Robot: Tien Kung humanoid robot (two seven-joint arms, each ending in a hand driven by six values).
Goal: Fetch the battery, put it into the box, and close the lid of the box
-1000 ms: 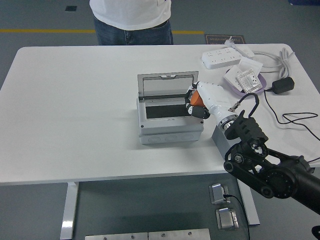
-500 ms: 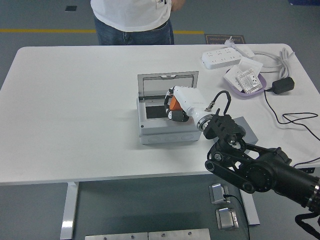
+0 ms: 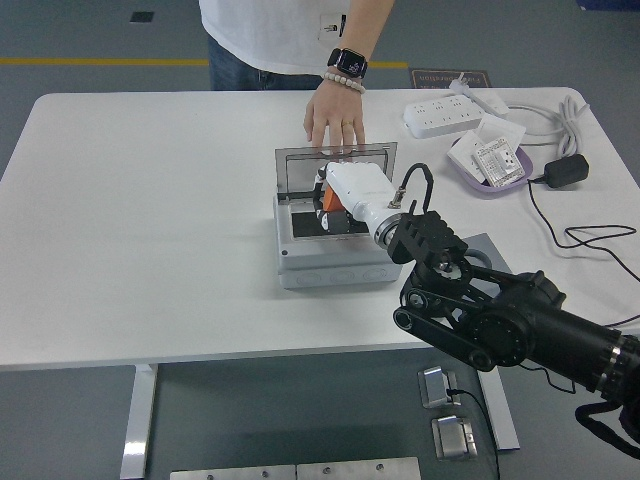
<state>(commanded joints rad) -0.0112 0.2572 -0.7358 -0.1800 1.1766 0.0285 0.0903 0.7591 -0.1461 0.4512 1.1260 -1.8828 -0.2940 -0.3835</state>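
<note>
the robot's right hand (image 3: 335, 205), white-shelled with dark fingers, hangs over the open cavity of the grey plastic junction box (image 3: 338, 240) in the middle of the white table (image 3: 150, 220), and its fingers look curled around something orange, which i take to be the battery (image 3: 325, 199), though only a sliver of orange shows under the palm. i can't tell whether the battery is already resting on the box's dark floor or held just above it. the box's hinged transparent lid (image 3: 336, 166) stands upright at the back, and a person's hand (image 3: 335, 115), wearing a watch and a bead bracelet, rests on the table just behind it, fingertips touching or nearly touching the lid's top edge. that is the worry: if the person pushes the lid forward while the robot's hand is inside, it will land on the robot's knuckles, and fingers could get pinched. the robot's bulky black forearm (image 3: 480, 315) also crosses the box's right front corner, so pulling out at a slant could drag the box or knock the lid. a release from too high could leave the battery lying askew, stopping the lid from shutting. the left arm is nowhere to be seen. the white power strip (image 3: 450, 112) and shallow purple tray (image 3: 487, 165) sit well clear at the far right.
</note>
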